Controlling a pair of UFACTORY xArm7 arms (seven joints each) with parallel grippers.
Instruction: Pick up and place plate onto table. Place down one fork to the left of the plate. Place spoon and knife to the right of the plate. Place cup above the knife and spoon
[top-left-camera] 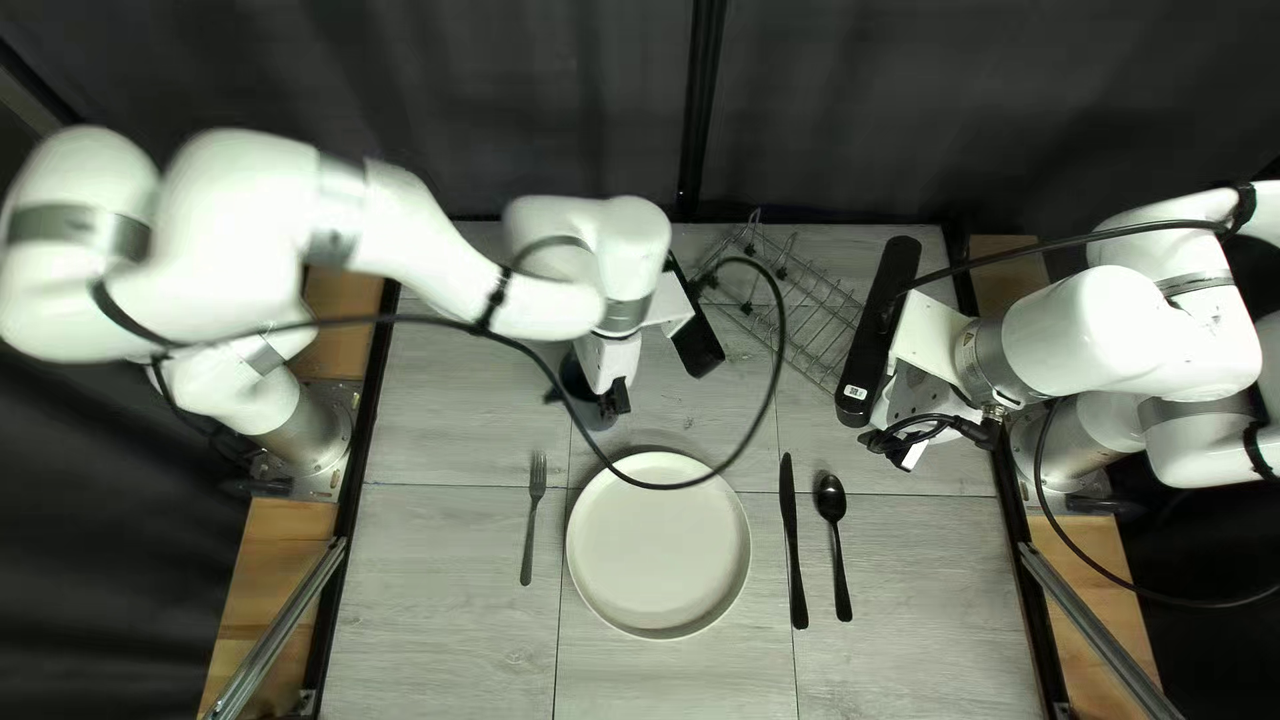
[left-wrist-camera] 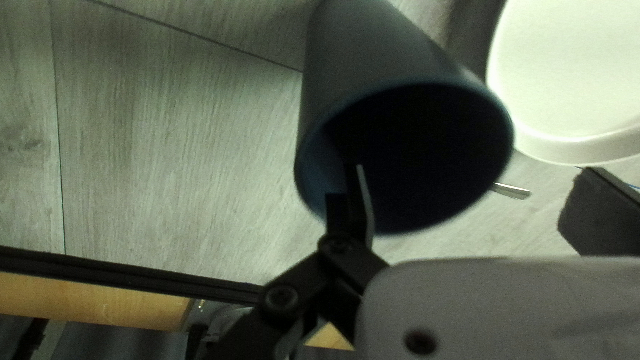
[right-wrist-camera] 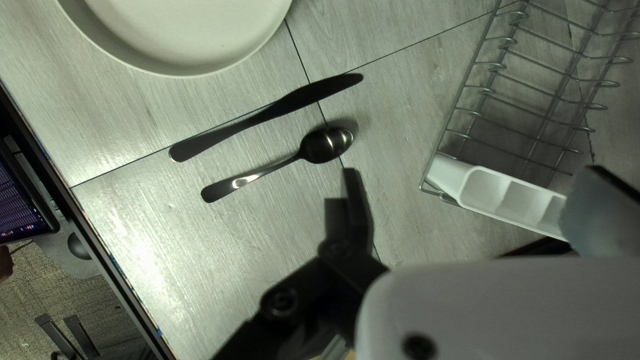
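The pale plate [top-left-camera: 658,544] has the fork [top-left-camera: 534,514] at its left, the knife [top-left-camera: 794,540] and spoon [top-left-camera: 835,534] at its right. Beyond the fork and plate, my left gripper [top-left-camera: 587,396] is at the dark cup [top-left-camera: 588,415], which it partly covers. In the left wrist view, the cup's [left-wrist-camera: 393,60] mouth faces my left gripper [left-wrist-camera: 477,175]; one finger overlaps the mouth, the other stands apart outside the rim. My right gripper [top-left-camera: 907,451] hangs beyond the spoon; in its wrist view, the right gripper [right-wrist-camera: 475,175] is open and empty, the spoon [right-wrist-camera: 325,145] ahead.
A wire rack [top-left-camera: 807,314] stands at the table's far edge between the arms, with a white compartment holder [right-wrist-camera: 510,193] at its end. My left arm's black cable loops over the plate's far rim. Part of a screen [right-wrist-camera: 20,193] shows beyond the table's edge.
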